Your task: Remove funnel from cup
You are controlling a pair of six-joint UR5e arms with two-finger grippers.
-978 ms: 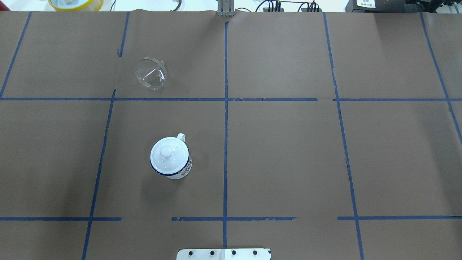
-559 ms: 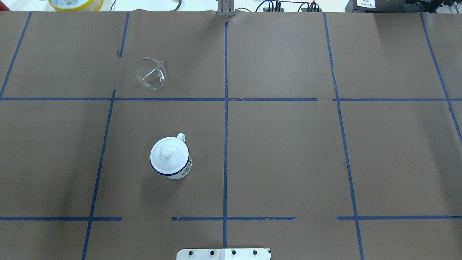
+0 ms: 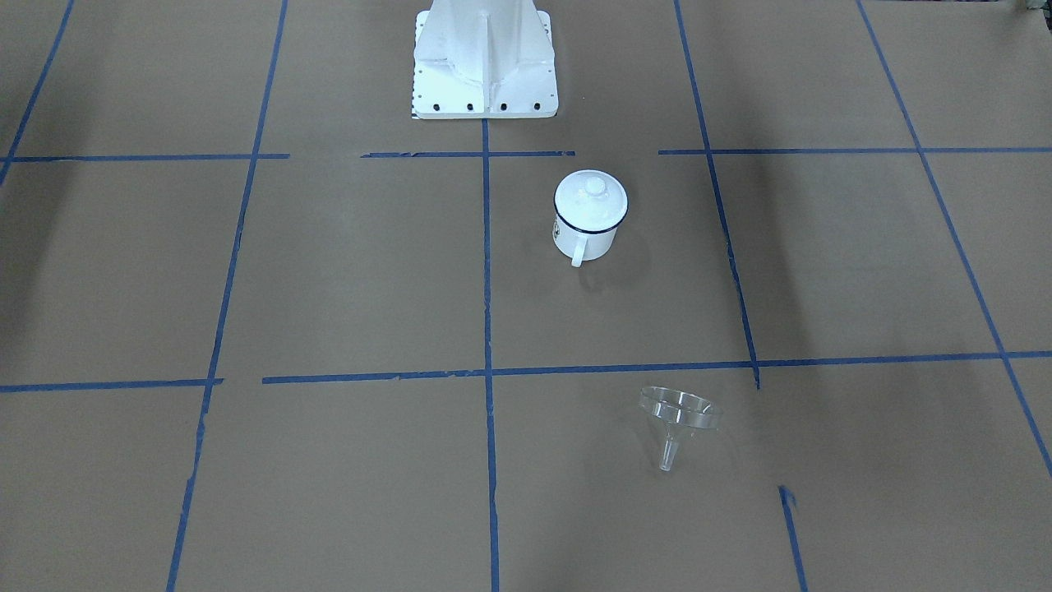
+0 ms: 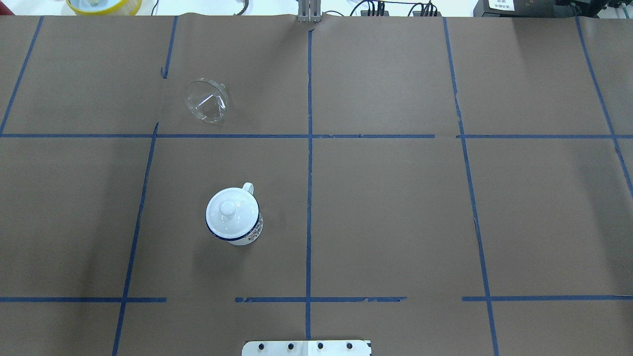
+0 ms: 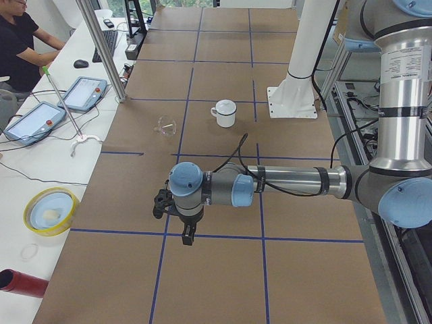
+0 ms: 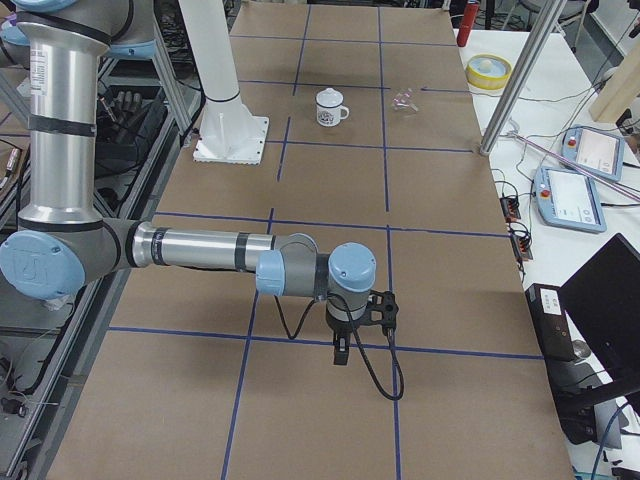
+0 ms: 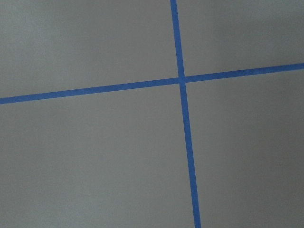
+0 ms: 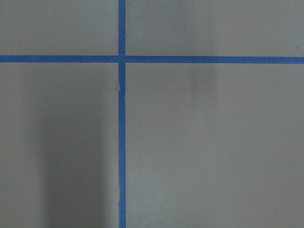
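The table (image 4: 395, 207) is taking up almost everything I can see. Brown paper is covering it and blue tape (image 4: 309, 198) is dividing it into large squares. My left arm (image 5: 290, 182) and my right arm (image 6: 200, 248) are each reaching out low over opposite ends of it, well apart from the work. My white pedestal (image 3: 485, 57) is standing at the middle of my own edge.

A white bench (image 5: 40, 169) is running along the far side, where an operator (image 5: 17, 40) in black is sitting. Two tablets (image 5: 84, 93) and a yellow-rimmed dish (image 5: 50, 210) are lying on it.

My left gripper (image 5: 187, 239) and right gripper (image 6: 341, 355) are both pointing straight down above tape lines. They are showing only in the side views, so I cannot tell whether either is released or clenched. Each wrist camera is seeing nothing but paper and a tape crossing.

The cup (image 4: 233, 220) is standing upright in my left half, with its handle pointing away from me. A white knobbed lid (image 4: 228, 210) is sitting on it.

The funnel (image 4: 206, 100) is lying on its side on the paper in the next square out, well apart from the cup. Its spout is pointing toward the operators' edge.
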